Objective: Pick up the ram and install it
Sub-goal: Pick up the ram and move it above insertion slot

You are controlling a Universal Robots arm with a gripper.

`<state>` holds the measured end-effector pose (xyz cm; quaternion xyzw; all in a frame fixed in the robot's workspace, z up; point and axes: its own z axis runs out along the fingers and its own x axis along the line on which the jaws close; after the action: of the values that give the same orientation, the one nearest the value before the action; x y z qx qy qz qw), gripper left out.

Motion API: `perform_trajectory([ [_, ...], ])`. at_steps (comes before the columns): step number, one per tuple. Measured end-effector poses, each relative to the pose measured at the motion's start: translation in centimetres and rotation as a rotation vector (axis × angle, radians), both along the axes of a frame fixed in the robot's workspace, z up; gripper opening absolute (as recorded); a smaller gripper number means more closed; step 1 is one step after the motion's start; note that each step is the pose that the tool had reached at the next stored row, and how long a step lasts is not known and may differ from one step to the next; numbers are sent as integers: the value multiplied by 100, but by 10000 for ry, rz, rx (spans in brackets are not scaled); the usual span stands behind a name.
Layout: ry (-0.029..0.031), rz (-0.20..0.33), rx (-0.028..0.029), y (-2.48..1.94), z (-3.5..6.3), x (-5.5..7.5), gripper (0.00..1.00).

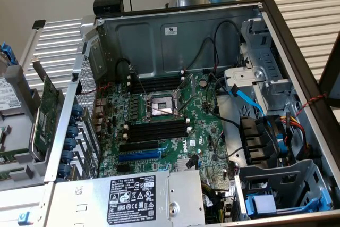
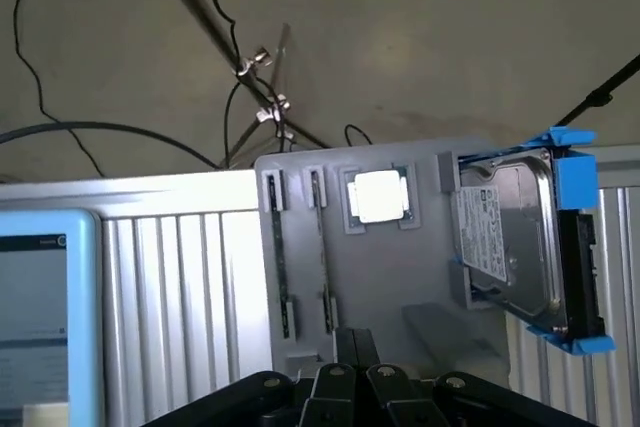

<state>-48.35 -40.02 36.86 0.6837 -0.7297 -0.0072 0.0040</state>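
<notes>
Ram (image 2: 321,247) — stood on edge in the gray tray (image 2: 400,277), just beside a second thin stick (image 2: 273,247), near a silver processor (image 2: 378,197) and a hard drive (image 2: 505,247). End effector (image 2: 355,339) — clenched on nothing, hung over the tray, apart from both sticks.

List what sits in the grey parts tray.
Two ram sticks on edge, a silver processor, a hard drive in a blue carrier. The gripper covers part of the tray.

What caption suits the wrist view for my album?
Shut gripper facing gray tray with ram sticks, processor and hard drive.
</notes>
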Motion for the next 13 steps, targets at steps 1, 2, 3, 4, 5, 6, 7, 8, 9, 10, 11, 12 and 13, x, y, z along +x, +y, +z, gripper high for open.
perform_trajectory([
  [1, -8, 152, 0, 0, -1, 0, 11],
  [2, -15, 299, 0, 0, -2, 0, 11],
  [3, -19, 441, -1, 0, -2, -1, 11],
  [4, -27, 575, -2, 0, -2, 0, 11],
  [5, -36, 704, -3, 0, -2, -1, 11],
  [6, -51, 814, -6, 0, -1, -1, 11],
  [7, -77, 910, -7, -1, -2, -2, 11],
  [8, -111, 969, -11, -3, -4, -3, 11],
  [9, -149, 1006, -21, -3, -3, -6, 11],
  [10, -172, 1027, -25, -5, -3, -7, 11],
  [11, -180, 1042, -26, -6, -3, -8, 11],
  [12, -184, 1049, -27, -8, -3, -9, 11],
  [13, -186, 1051, -27, -13, -4, -10, 11],
])
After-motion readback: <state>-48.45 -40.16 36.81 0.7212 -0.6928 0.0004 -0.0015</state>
